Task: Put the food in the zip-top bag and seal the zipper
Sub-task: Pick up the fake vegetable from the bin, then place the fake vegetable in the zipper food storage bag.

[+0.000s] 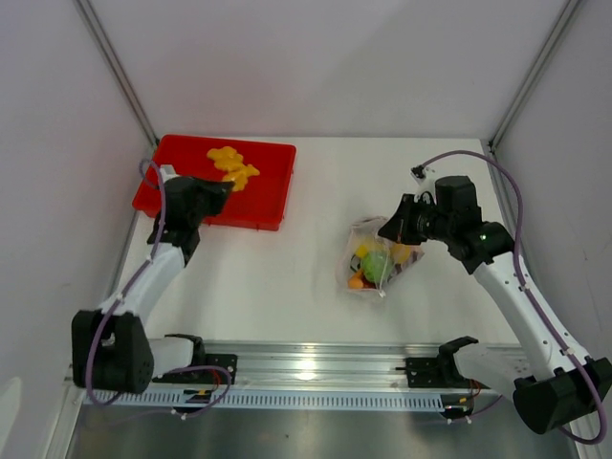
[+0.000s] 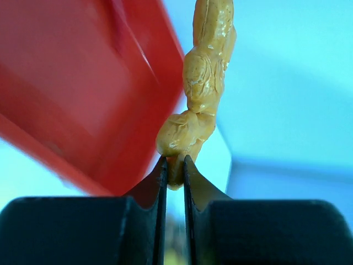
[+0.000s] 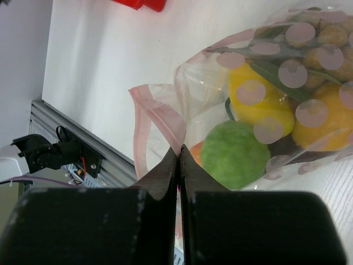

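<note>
1. A rail runs along the near edge of the table, and both arms rise from it.
2. The bag lies on the table right of centre, beyond the rail. Its long axis runs slantwise from near-left to far-right. The mouth end is near-left, with one corner lifted by the right gripper.
3. The right gripper's fingers are pressed together on the zipper, pinching the pink strip at a corner of the mouth. The rest of the strip sags in a loose loop beside the fingers.
4. In the bag, the lime lies nearest the fingers. The lemon is behind it, with the mango beside that. A green leaf and the nut cluster lie deepest.
5. The tray sits at the far left, well apart from the bag, with its long side across the table. The yellow-orange lumps seen over it are the one piece held by the left gripper.
6. The left gripper is at the tray's near side, clamped on the end of a lumpy orange piece. The piece's long axis points straight away from the fingers, in line with them. Whether its far end touches the tray cannot be told.
</note>
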{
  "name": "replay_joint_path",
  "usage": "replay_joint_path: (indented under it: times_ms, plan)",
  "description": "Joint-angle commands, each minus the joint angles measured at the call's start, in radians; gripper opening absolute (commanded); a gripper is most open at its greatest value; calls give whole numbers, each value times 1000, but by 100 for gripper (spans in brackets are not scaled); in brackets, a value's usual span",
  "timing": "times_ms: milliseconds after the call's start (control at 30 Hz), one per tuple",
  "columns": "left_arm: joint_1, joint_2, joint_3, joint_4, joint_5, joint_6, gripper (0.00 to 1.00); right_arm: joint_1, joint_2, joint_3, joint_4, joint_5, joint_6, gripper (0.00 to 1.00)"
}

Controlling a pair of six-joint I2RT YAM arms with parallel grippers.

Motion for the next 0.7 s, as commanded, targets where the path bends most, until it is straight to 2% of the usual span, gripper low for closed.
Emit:
replay_joint_path:
  times_ms: [0,167,333,500,667]
  plan:
    - [-155,-198,-71,-39,58,108,1,2,-8,103,-41,42,-7,0]
    - [-363,-356,-98,-82,185,249,1,2,2,165,-84,51,-30,0]
    - [-500,-487,-130,-145,317,411,1,5,16,203,-98,76,-66,0]
    - [-580,-576,-160,-218,446,493,1,9,13,198,-101,122,-87,0]
    - [-647,-526,-117,-313,527,459,1,32,18,192,-80,129,-87,0]
